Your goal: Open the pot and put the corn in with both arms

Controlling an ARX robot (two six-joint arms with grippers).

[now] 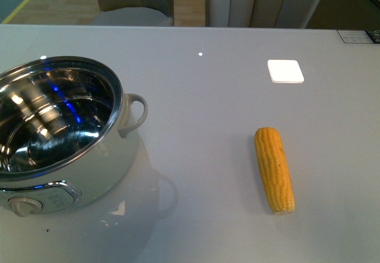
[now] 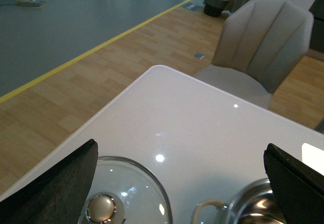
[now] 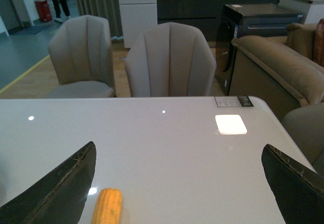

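**Uncovered pot, corn outside it, both hands released**

Nearest in the front view, at the left: large round white electric pot (image 1: 113,162) with shiny steel inside, looped white side handle and beige front dial, uncovered. To the right, well apart from it: yellow huskless corn cob (image 1: 274,169), flat on the pale grey counter (image 1: 202,156), lengthwise from near to far. Beyond the corn: bright white square patch (image 1: 285,71) on the surface. Past the far edge: beige padded chairs (image 1: 261,2).

From the left wrist: black left hand (image 2: 179,150) released, fingers (image 2: 55,188) spread wide, grasping nothing. Below it, round glass lid (image 2: 129,188) with metal knob, flat on the counter just beside the pot's handle.

From the right wrist: black right hand (image 3: 177,150) likewise spread and bare, one end of the corn below, near one finger.
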